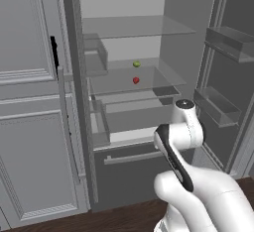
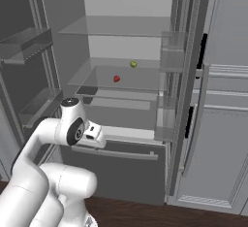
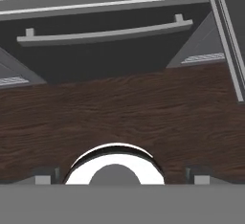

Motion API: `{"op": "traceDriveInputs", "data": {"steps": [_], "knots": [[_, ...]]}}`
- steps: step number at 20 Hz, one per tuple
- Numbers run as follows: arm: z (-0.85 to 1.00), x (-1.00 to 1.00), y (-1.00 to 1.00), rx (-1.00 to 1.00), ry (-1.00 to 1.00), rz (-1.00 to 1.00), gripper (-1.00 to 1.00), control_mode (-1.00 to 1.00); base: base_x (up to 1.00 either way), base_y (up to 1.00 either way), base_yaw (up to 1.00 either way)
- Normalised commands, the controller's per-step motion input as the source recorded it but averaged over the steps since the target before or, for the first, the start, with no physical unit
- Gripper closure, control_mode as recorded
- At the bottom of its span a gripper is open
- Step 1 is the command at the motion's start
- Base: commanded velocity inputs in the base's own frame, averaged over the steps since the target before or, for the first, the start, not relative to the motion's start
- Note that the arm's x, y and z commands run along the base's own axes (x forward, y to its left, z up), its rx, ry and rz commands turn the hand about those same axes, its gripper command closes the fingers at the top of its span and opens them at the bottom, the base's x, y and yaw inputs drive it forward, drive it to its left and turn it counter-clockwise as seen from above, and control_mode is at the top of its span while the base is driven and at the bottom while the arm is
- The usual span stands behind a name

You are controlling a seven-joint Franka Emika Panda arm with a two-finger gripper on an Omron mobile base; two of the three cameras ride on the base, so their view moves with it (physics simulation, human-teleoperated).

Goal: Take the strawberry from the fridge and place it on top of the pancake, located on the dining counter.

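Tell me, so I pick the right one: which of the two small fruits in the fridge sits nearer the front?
The red strawberry; the yellow-green fruit sits behind it, toward the back wall.

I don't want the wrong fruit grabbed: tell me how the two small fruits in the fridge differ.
The strawberry is bright red; the other fruit is yellow-green. The strawberry lies nearer the front of the glass shelf, the yellow-green fruit farther back, towards the rear wall. In the right base view the strawberry sits left of the yellow-green fruit. Both are tiny, rounded, and rest apart on the same shelf.
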Motion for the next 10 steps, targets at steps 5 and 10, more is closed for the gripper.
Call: {"op": "traceDriveInputs", "data": {"steps": [5, 10], "knots": [[0.00, 0.22, 0.00, 0.00, -0.01, 0.00, -1.00, 1.00, 0.39, 0.00, 0.00], [0.00, 0.00, 0.00, 0.00, 0.00, 0.00, -1.00, 1.00, 0.69, 0.00, 0.00]]}}
